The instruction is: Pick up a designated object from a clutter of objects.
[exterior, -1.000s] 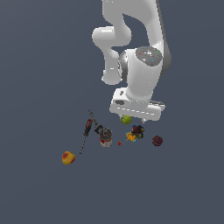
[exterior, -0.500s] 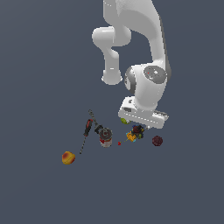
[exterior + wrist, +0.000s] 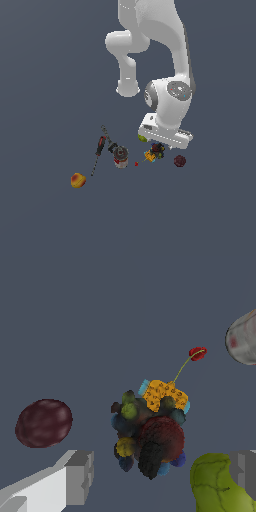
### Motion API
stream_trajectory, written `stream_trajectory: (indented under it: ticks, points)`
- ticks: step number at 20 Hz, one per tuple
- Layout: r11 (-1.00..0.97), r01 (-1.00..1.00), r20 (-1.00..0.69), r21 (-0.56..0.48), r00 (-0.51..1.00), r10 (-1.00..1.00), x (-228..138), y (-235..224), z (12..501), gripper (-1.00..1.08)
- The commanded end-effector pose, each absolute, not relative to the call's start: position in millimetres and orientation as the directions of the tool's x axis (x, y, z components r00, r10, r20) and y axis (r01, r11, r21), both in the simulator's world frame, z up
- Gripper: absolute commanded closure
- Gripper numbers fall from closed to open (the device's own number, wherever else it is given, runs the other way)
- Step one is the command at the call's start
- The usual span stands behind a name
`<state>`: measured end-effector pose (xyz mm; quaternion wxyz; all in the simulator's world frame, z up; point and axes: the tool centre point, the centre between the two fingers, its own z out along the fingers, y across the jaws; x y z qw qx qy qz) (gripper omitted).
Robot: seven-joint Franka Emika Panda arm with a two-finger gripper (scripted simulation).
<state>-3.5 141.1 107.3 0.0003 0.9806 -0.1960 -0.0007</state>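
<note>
Your gripper [image 3: 160, 476] hangs low over the clutter with its jaws spread wide and nothing between them; in the wrist view one finger [image 3: 79, 476] shows at one side and the other [image 3: 246, 468] at the far side, behind the green fruit [image 3: 220, 483]. The lumpy dark object [image 3: 150, 436] lies in the gap between them, not yet touched, so you have the approach lined up but the closing and the lift are left to do.

That object is a rough blob with no clear pointing end. Its longer axis seems to run from the black lump nearest the gripper toward the yellow-orange piece [image 3: 164, 394], which touches or overlaps its far side. The fruit sits just beside it, so judge the closing carefully.

The maroon ball [image 3: 44, 422] lies well apart, and the tiny red bit [image 3: 197, 353] and small can [image 3: 245, 345] beyond. In the exterior view the screwdriver [image 3: 101, 145] and peach [image 3: 77, 180] lie further toward the exterior view's left.
</note>
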Motion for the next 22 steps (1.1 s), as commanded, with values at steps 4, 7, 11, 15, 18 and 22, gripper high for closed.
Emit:
stream_trajectory:
  ticks: [4,7,11,15,18,22]
  points:
    - [-0.923,-0.385,-0.001,0.001,0.923,-0.385,-3.5,141.1,102.0,-0.92]
    - [-0.923,-0.385,-0.001,0.0,0.923,-0.385,-3.9,141.1,90.9,-0.92]
    - [-0.922,-0.387,0.0,0.0,0.922,-0.387,-4.5,141.1,70.7,-0.92]
    - [-0.922,-0.387,0.0,0.0,0.922,-0.387,-4.0,141.4,58.9,-0.92]
    - [-0.922,-0.388,0.0,0.0,0.922,-0.388,-3.6,141.3,56.6,-0.92]
    - [-0.922,-0.388,0.0,0.0,0.922,-0.388,-3.6,141.3,56.6,1.08]
